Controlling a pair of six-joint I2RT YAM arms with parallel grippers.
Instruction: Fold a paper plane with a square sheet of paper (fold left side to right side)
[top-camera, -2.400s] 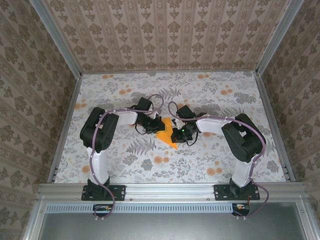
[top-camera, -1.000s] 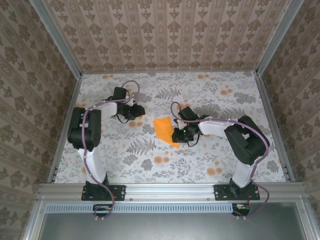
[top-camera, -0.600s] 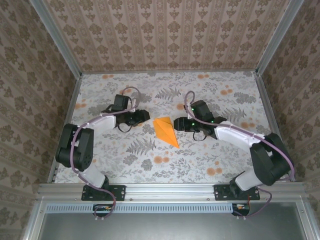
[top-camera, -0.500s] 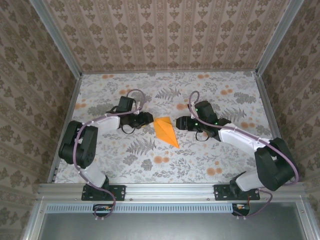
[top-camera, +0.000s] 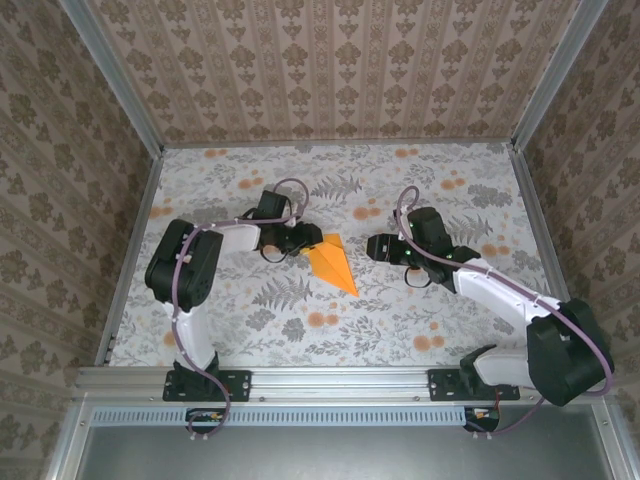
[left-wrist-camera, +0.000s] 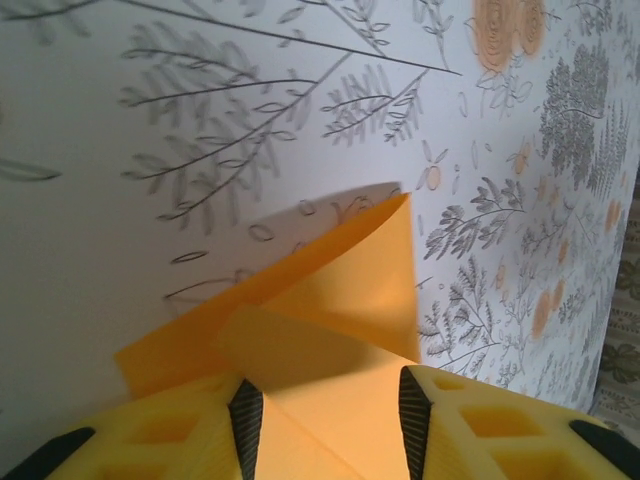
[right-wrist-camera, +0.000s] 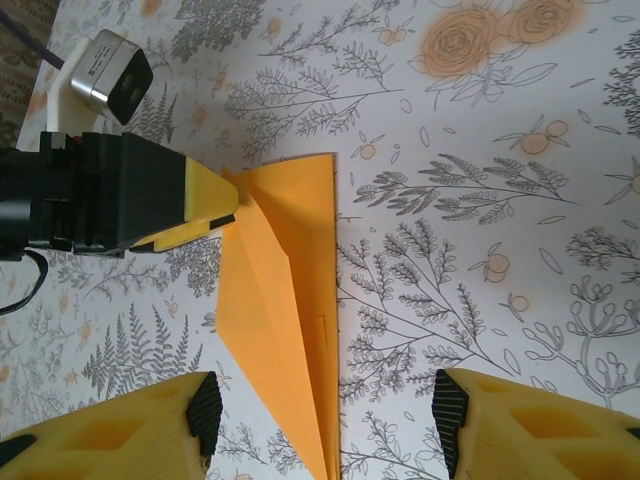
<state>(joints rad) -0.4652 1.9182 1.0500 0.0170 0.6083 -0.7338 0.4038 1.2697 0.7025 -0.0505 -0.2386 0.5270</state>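
Left gripper, jaws part-open, straddles the paper plane edge; right gripper gapes empty nearby; dart creased, finishing folds likely left.

No text, label, brand, number or sign can be read here. The paper plane is plain orange with nothing printed on it. The tabletop and the walls carry only floral patterns (flowers, leaves and ferns, with no letters or figures among them).
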